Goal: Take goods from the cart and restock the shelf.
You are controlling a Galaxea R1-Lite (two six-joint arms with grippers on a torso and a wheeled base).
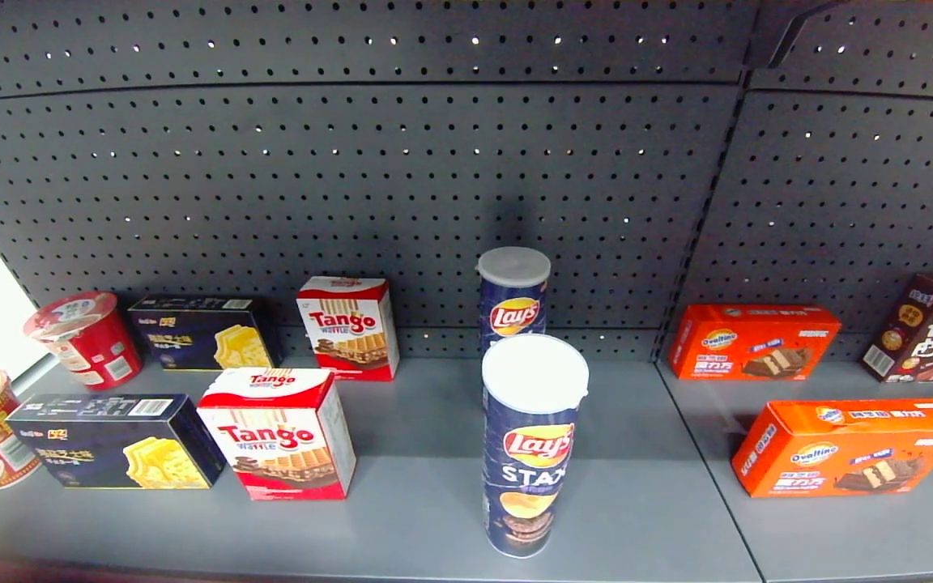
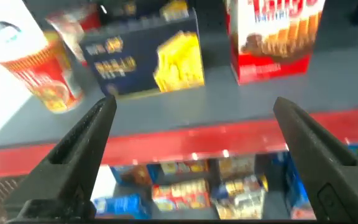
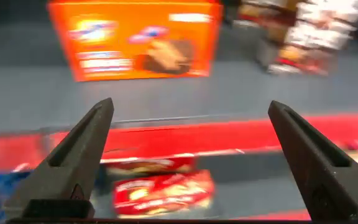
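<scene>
Left claw [image 2: 191, 155] and right claw [image 3: 191, 158] both gape wide and empty just before the red front edge of the shelf [image 1: 434, 429], with packets [image 3: 161, 193] lying on the level beneath it. To restock well, close squarely on one packet from the cart, then set it in the bare gap beside the chip can [image 1: 533, 441].

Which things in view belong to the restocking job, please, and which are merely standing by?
Job: shelf; front chip can; front wafer box; front orange box; left gripper and right gripper, jaws open, empty.
Probably standing by: pegboard backing; red packet on the level below.
</scene>
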